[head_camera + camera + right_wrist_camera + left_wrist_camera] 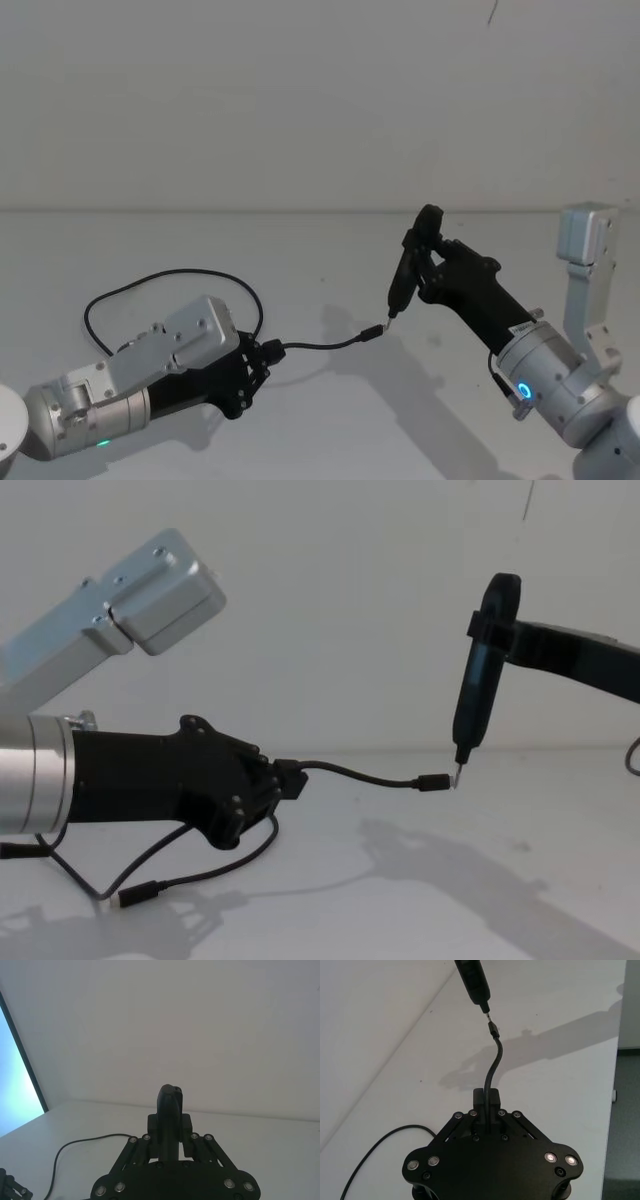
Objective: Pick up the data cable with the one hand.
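Your left hand (270, 352) at 7 o'clock pinches the light, floppy data cable (318, 348) near its plug; your right hand (428, 258) at 3 o'clock clamps a tool (402, 285).

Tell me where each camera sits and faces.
Head: high, looking down; both arms, left gripper holding the data cable.
Chest: low, looking forward; left arm, right gripper holding the slim tool.
Left wrist: behind its gripper, facing the tool's tip.
Right wrist: behind its gripper, facing the wall.
Head and chest share cable plug near tool tip.
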